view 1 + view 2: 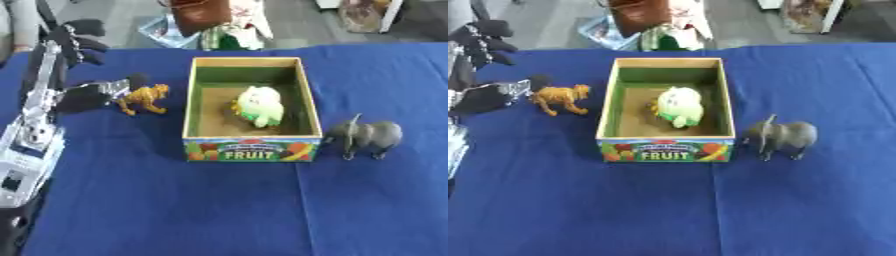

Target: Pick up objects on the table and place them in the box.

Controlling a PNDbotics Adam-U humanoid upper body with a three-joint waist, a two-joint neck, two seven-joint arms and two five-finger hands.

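Blue-covered bench (175, 210), seen from the head. Nearest, the box (252, 150) shows its "FRUIT" front wall; a pale green toy (260, 106) already lies inside. Just right of the box, apart from its wall, a grey elephant (369, 137) stands upright, long axis across the view, trunk end toward the box. Left of the box an orange animal (144, 98) stands, long axis also across the view; its head is toward the box. The left robot hand (92, 95) is held above the table near this animal, fingers open; it does not grip it. Risk: a partial pinch on the figure could tip or drop it short of the box wall. The right robot hand is unseen.
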